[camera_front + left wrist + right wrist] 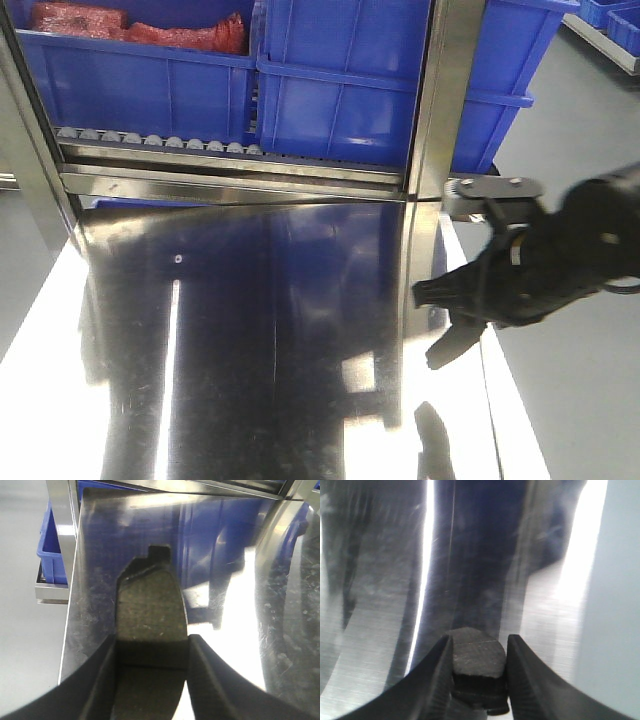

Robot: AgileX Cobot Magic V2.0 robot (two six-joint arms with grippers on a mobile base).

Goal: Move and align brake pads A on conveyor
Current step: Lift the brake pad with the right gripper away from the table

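Crates blue, one holding red bundles — both end effectors clamp brake pads.

Bulky matte black wrist housing, dark plate with two pale screw heads, tapered right pincer – curved black fingers finely ribbed, left pincer alike

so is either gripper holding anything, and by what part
Both: left gripper pinches a brake pad by its side edges near one end; right gripper pinches a second pad likewise, only its tip protruding.
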